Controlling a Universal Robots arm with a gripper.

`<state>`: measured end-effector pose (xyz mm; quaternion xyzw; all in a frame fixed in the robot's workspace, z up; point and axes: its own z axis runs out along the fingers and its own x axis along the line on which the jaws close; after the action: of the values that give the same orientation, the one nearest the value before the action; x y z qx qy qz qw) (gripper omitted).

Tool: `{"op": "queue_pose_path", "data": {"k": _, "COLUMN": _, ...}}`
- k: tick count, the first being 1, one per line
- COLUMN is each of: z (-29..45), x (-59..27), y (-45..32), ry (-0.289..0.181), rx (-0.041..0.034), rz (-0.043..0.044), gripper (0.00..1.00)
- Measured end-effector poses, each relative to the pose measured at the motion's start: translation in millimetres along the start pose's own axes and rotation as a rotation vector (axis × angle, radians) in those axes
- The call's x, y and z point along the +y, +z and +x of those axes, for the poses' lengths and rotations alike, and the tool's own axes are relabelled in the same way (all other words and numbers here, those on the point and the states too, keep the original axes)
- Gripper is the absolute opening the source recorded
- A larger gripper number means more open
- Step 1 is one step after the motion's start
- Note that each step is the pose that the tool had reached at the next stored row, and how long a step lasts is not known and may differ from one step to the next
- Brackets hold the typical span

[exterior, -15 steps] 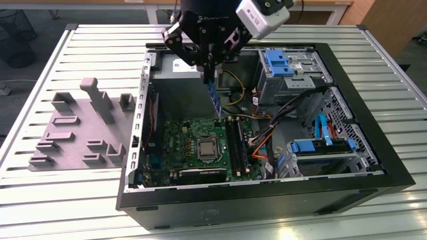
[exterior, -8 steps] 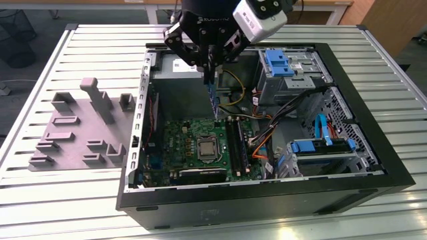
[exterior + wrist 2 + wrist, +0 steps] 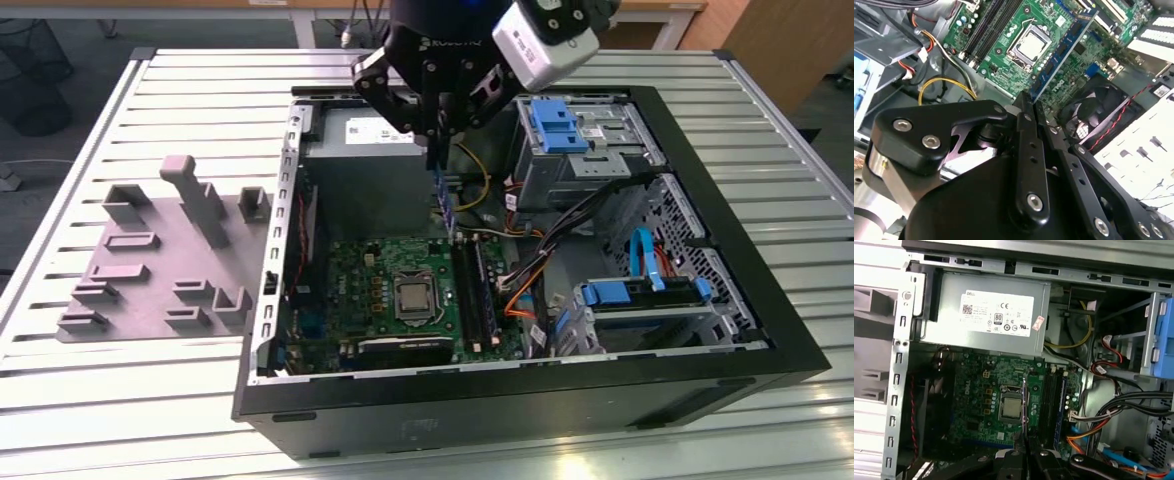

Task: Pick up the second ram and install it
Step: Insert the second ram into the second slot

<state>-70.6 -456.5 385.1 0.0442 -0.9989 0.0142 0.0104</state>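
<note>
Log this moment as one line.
tool: shut on second ram | second ram: held above motherboard | install: not yet seated

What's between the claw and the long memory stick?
Nothing. In the second wrist view the claw is shut right on the second ram, which sticks out over the green motherboard.

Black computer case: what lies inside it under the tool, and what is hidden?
The tool, shut on a thin bluish-green memory stick, hangs over a green motherboard with a square silver processor and long black slots. The stick's gripped end is covered by the tool.
</note>
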Motion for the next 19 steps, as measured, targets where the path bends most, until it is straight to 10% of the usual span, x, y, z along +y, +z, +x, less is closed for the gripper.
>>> {"op": "queue_pose_path", "data": {"k": 19, "z": -19.7, "x": -0.8, "y": 22.0, "ry": 0.072, "rx": 0.0022, "rz": -0.0009, "gripper": 0.14}}
